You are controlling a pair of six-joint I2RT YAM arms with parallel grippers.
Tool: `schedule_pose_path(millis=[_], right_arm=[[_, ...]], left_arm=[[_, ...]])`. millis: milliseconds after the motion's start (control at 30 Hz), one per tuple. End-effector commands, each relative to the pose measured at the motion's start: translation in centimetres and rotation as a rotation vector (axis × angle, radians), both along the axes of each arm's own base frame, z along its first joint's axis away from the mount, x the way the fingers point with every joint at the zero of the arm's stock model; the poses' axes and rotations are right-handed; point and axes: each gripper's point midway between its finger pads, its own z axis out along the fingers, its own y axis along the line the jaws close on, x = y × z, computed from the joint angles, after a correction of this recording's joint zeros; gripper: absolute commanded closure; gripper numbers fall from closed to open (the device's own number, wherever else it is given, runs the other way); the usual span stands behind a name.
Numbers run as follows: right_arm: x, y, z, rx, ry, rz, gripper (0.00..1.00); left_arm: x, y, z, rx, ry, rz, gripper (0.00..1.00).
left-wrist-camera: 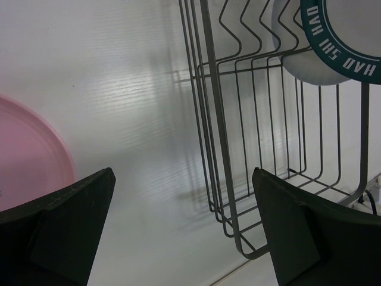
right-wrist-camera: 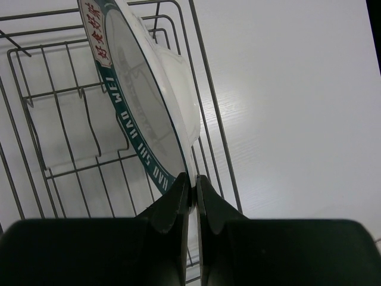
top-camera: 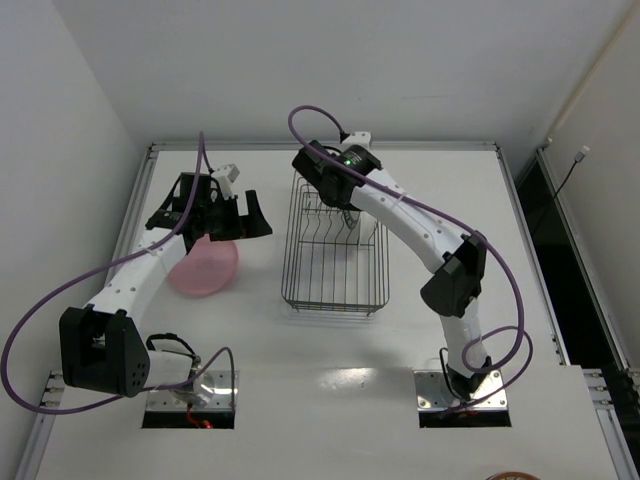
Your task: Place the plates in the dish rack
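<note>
The dark wire dish rack stands mid-table. A white plate with a dark green lettered rim stands on edge inside it, and my right gripper is shut on its rim from above; in the top view that gripper hangs over the rack's far end. The same plate shows at the top right of the left wrist view, inside the rack. A pink plate lies flat left of the rack. My left gripper hovers open over its far edge, nothing between its fingers.
The white table is framed by metal rails, with a wall close on the left and a dark gap past the right rail. Purple cables loop off both arms. A brown round object peeks in at the bottom edge.
</note>
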Motion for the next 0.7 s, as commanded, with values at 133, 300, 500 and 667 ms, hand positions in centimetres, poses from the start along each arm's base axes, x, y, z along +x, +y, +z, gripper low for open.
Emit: schedule_pose_path(millis=[133,300,500,667], right_arm=[[-0.5,-2.7,2.6,-0.027,-0.052,-0.054,1.0],[0.0,-2.6,1.7,-0.026,-0.036,-0.066,1.0],[-0.1,-2.5,0.3,-0.039,-0.007,-0.069,1.0],[0.3,-2.1,1.5,-0.015,-0.034,-0.064,1.0]], left_arm=[[0.4,0.2,1.5,-0.017,-0.03,0.011,0.0],[0.4,0.0,1.5,-0.023,-0.029,0.004,0.0],[0.3,-0.4,1.8,-0.045,-0.035,-0.019,0.0],[-0.6,-2.3,1.4,-0.132,-0.03,-0.116,0.0]])
